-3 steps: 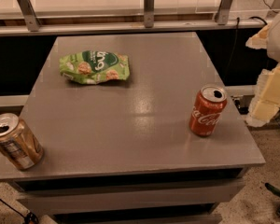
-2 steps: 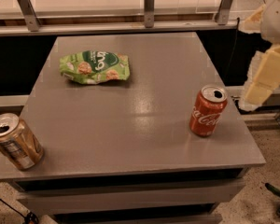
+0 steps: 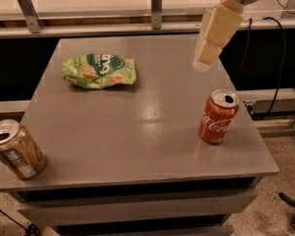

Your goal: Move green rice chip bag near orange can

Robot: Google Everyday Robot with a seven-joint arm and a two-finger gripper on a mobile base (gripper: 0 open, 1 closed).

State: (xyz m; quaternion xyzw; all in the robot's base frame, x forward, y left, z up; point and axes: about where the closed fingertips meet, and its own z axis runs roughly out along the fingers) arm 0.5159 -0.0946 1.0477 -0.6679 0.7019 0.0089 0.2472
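Observation:
The green rice chip bag (image 3: 99, 71) lies flat on the far left part of the grey table (image 3: 137, 132), logo side up. The orange can (image 3: 15, 149) stands at the table's front left corner, leaning slightly, with its silver top open. My gripper (image 3: 205, 59), cream-coloured, hangs in the air over the table's far right part. It is well to the right of the bag and far from the orange can, and it holds nothing that I can see.
A red Coca-Cola can (image 3: 218, 117) stands near the table's right edge, below the gripper. A metal rail with posts (image 3: 156, 6) runs behind the table. Black cables (image 3: 280, 58) hang at the right. The floor is speckled.
My arm has swung from beside the table's right edge up and to the left, over the far right of the tabletop. The bag and both cans have not moved.

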